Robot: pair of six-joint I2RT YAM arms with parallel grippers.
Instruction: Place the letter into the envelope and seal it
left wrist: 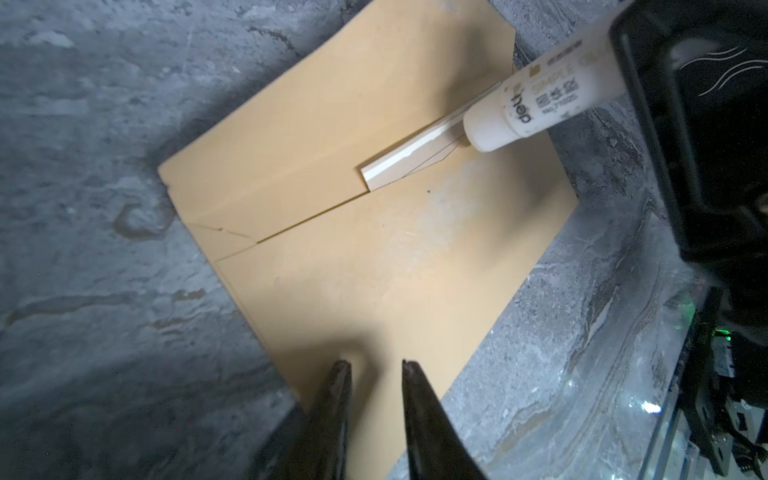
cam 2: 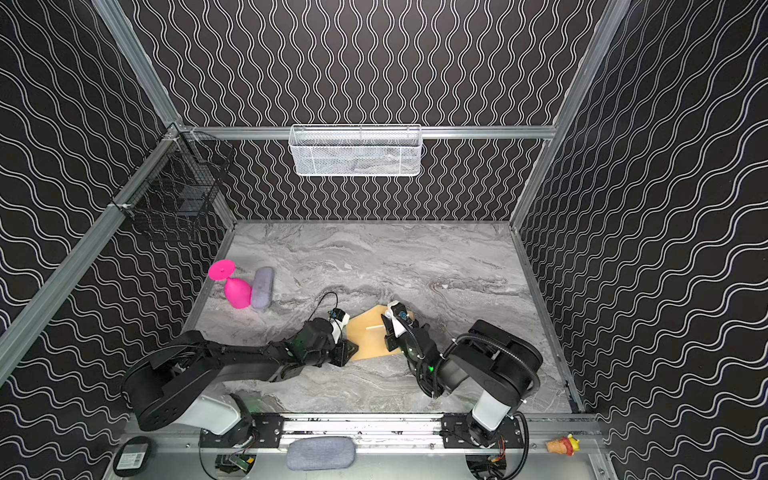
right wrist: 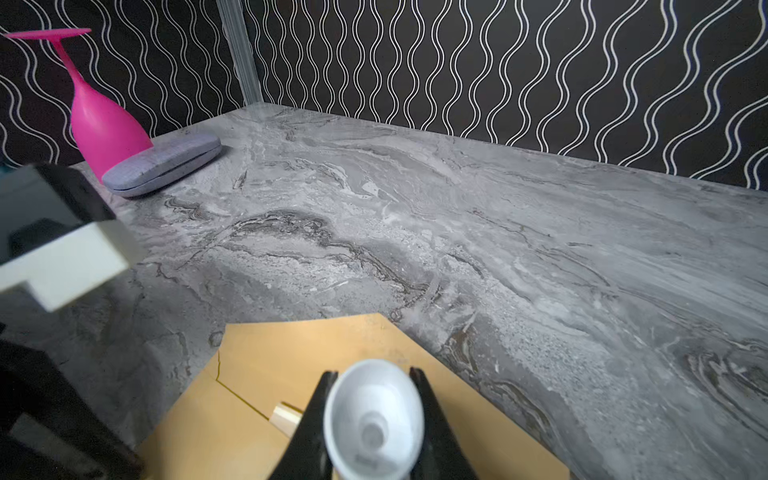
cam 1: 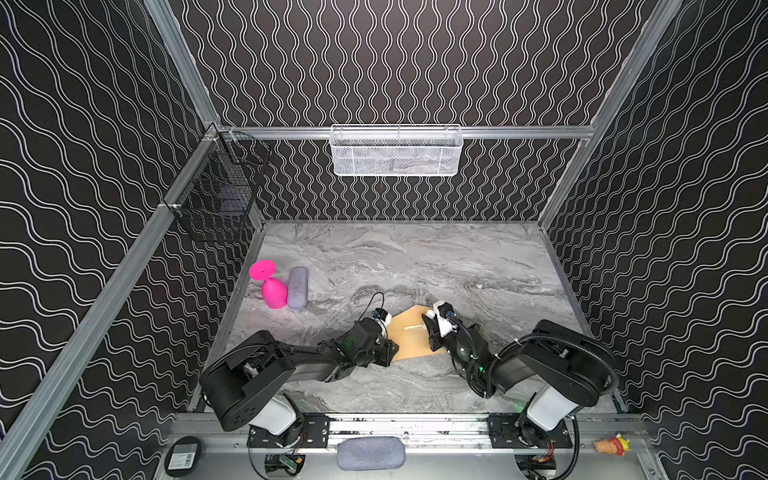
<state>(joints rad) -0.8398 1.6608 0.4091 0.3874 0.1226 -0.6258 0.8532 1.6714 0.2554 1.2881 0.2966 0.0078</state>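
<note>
Right gripper [right wrist: 372, 372] clamps glue stick [left wrist: 536, 99] at envelope [left wrist: 374, 270] mouth, left gripper [left wrist: 376, 363] parted and empty; glue may foul the protruding letter [left wrist: 399, 162].

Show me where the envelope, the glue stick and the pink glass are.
envelope [left wrist: 374, 270]: left wrist view, plain body.
glue stick [left wrist: 536, 99]: left wrist view, labelled tube.
pink glass [right wrist: 104, 124]: right wrist view, bowl.

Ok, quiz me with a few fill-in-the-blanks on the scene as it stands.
The right gripper is shut on a white ____.
The envelope lies with its flap ____.
The pale strip at its mouth is the ____.
The pink glass stands ____ beside the grey case.
Missing: glue stick; open; letter; upside down.
</note>
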